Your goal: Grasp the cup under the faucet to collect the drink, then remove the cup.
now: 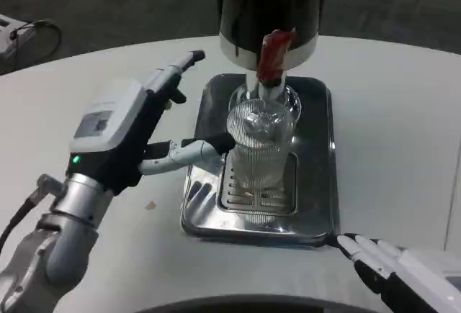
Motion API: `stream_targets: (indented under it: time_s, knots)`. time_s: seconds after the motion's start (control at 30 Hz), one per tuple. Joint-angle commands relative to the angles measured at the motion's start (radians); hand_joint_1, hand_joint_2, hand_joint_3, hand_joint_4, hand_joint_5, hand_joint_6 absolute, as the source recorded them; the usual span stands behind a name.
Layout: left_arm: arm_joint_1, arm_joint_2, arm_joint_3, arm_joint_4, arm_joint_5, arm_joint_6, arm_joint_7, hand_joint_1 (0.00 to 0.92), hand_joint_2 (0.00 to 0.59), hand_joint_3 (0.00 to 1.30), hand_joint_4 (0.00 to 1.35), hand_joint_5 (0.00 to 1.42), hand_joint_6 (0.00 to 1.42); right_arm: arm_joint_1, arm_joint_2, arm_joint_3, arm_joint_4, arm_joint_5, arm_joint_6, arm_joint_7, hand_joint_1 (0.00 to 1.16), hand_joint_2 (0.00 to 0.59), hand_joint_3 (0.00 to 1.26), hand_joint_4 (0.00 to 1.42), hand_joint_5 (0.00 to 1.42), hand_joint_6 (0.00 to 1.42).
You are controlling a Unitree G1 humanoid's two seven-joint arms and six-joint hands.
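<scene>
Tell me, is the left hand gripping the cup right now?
No, the left hand is beside the cup with fingers spread, one fingertip near the glass but nothing wrapped around it.

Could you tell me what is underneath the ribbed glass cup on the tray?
The cup stands on the slotted drain grate of the steel tray. Whatever lies below the grate cannot be made out.
</scene>
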Motion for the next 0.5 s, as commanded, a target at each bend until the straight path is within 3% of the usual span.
stream_targets:
  time_s: [0.03,0.27,0.43,0.5]
  knots:
    - [0.090,0.026,0.077,-0.144,-0.102,-0.029,-0.078,0.000,0.010,0.20,0.18,0.41,0.45,0.006,-0.008,0.000,-0.012,0.007,0.004,-0.009,0.25,0.437,0.03,0.00,0.00,0.00]
    - [0.144,0.020,0.183,-0.374,-0.367,-0.007,-0.307,0.000,0.052,0.27,0.26,0.39,0.41,0.012,-0.003,-0.010,-0.016,0.010,-0.010,-0.015,0.25,0.437,0.03,0.00,0.00,0.00]
    - [0.101,0.004,0.229,-0.473,-0.661,0.170,-0.538,0.000,0.069,0.27,0.26,0.40,0.41,0.025,0.013,-0.018,-0.016,0.011,-0.038,-0.021,0.25,0.438,0.03,0.00,0.00,0.00]
    - [0.087,0.000,0.241,-0.498,-0.728,0.238,-0.598,0.000,0.078,0.26,0.26,0.40,0.39,0.028,0.016,-0.026,-0.016,0.015,-0.047,-0.020,0.25,0.440,0.03,0.00,0.00,0.00]
